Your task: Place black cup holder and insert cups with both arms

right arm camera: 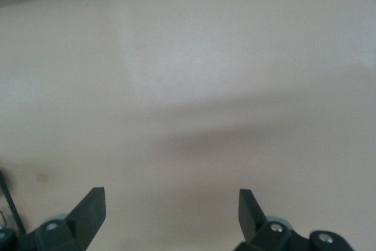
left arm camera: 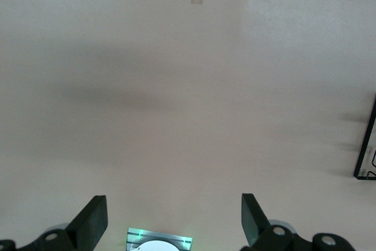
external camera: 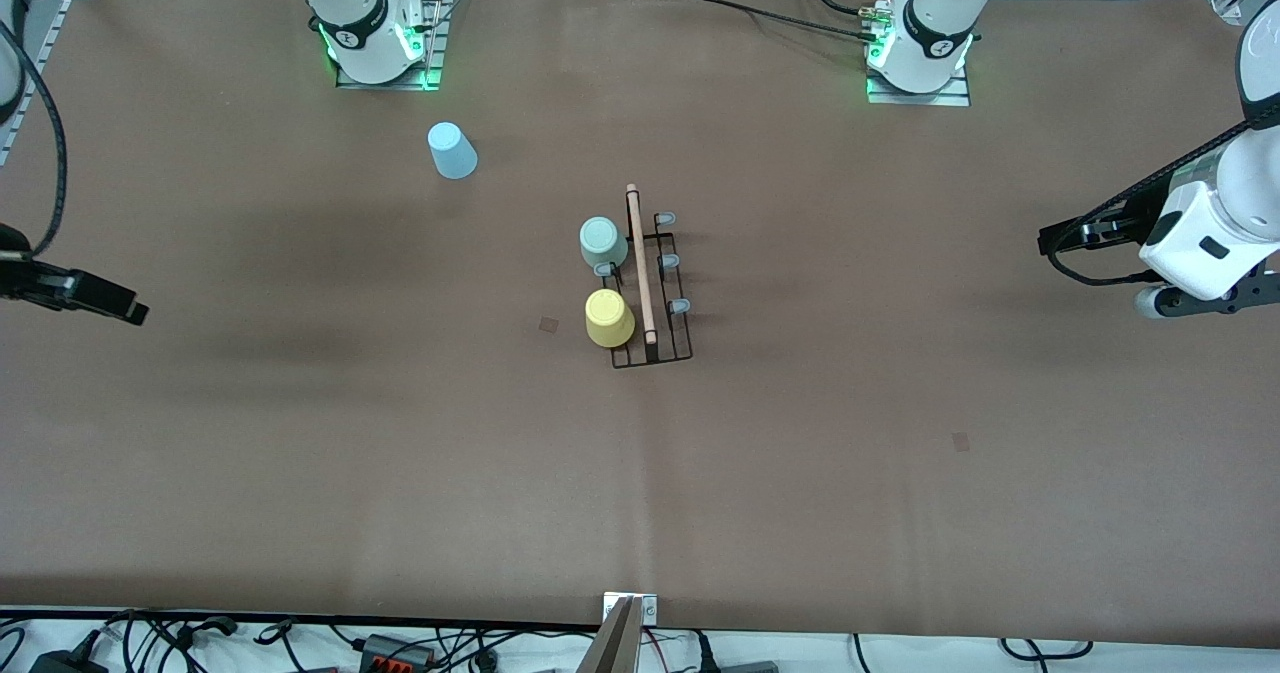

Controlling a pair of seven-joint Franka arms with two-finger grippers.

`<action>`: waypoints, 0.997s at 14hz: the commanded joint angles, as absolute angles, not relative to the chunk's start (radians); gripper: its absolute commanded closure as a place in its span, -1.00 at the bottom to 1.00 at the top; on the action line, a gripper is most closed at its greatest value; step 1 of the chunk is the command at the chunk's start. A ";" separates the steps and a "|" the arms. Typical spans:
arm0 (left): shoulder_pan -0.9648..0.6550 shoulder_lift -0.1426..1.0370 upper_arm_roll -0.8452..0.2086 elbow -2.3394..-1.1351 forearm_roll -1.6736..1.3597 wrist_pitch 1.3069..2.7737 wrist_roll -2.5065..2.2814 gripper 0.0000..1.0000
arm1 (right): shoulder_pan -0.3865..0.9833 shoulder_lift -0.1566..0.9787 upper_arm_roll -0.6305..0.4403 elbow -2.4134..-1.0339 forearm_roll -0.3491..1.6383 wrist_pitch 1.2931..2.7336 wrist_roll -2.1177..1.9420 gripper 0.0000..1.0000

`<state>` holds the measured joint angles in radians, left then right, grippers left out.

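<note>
The black cup holder (external camera: 655,293) stands mid-table, its wooden rod handle (external camera: 640,263) pointing toward the front camera. On the side facing the right arm's end, a pale green cup (external camera: 603,243) and a yellow cup (external camera: 608,318) sit upside down, with a bare prong (external camera: 604,269) between them. The prongs on its side toward the left arm's end are bare. A light blue cup (external camera: 452,150) stands upside down on the table near the right arm's base. My left gripper (external camera: 1215,303) (left arm camera: 174,218) is open and empty at the left arm's end. My right gripper (external camera: 120,305) (right arm camera: 170,207) is open and empty at the right arm's end.
The table is covered in brown paper (external camera: 400,453). A corner of the holder's wire frame shows in the left wrist view (left arm camera: 367,145) and in the right wrist view (right arm camera: 9,204). Cables (external camera: 200,643) lie along the table's front edge.
</note>
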<state>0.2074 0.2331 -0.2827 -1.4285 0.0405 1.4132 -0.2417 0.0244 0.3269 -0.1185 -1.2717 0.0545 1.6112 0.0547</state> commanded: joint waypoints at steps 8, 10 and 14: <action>0.227 0.239 -0.285 -1.422 0.008 1.388 -0.239 -1.00 | 0.015 0.048 -0.092 -1.686 -0.002 1.766 -0.024 -1.00; 0.227 0.239 -0.285 -1.420 0.008 1.388 -0.239 -1.00 | 0.015 0.037 -0.092 -1.686 -0.002 1.740 -0.034 -1.00; 0.227 0.239 -0.285 -1.420 0.008 1.388 -0.239 -1.00 | 0.012 0.028 -0.094 -1.683 -0.002 1.733 -0.034 -1.00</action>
